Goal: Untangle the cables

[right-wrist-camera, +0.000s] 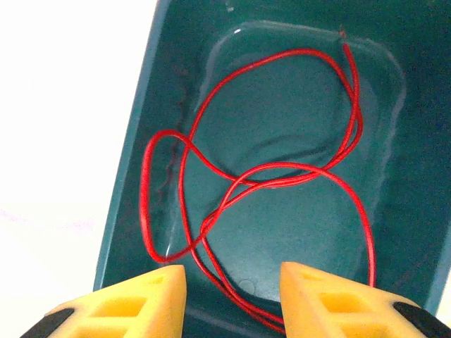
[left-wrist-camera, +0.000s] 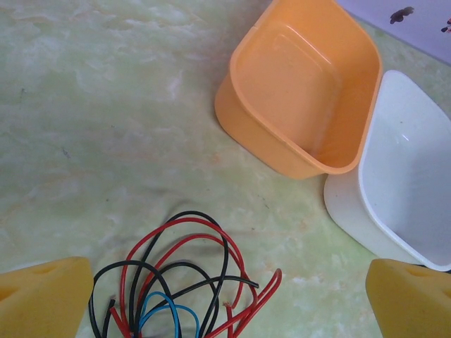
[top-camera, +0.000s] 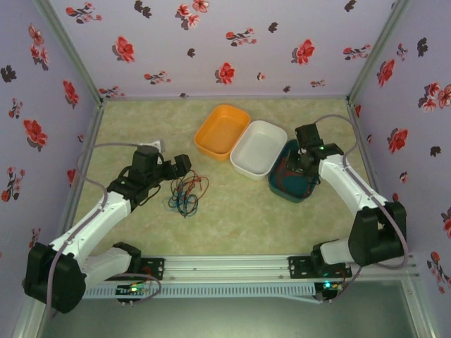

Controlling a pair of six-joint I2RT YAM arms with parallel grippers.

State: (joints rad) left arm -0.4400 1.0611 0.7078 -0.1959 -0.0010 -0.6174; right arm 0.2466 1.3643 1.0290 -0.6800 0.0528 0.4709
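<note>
A tangle of thin red, black and blue cables (top-camera: 184, 193) lies on the table in front of my left gripper (top-camera: 180, 167). In the left wrist view the cables (left-wrist-camera: 189, 219) loop on the mat between and just ahead of the yellow fingertips, and my left gripper (left-wrist-camera: 229, 282) is wide open with nothing in it. My right gripper (top-camera: 301, 167) hangs over the teal bin (top-camera: 278, 186). One red cable (right-wrist-camera: 271, 172) lies coiled on the floor of the teal bin (right-wrist-camera: 141, 105). My right gripper (right-wrist-camera: 229, 282) stands open just above it, its pads apart.
An orange bin (top-camera: 222, 130) and a white bin (top-camera: 258, 148) stand side by side behind the tangle, both empty, the orange bin (left-wrist-camera: 296, 84) and white bin (left-wrist-camera: 416, 176) close ahead of my left gripper. Flowered walls close in three sides.
</note>
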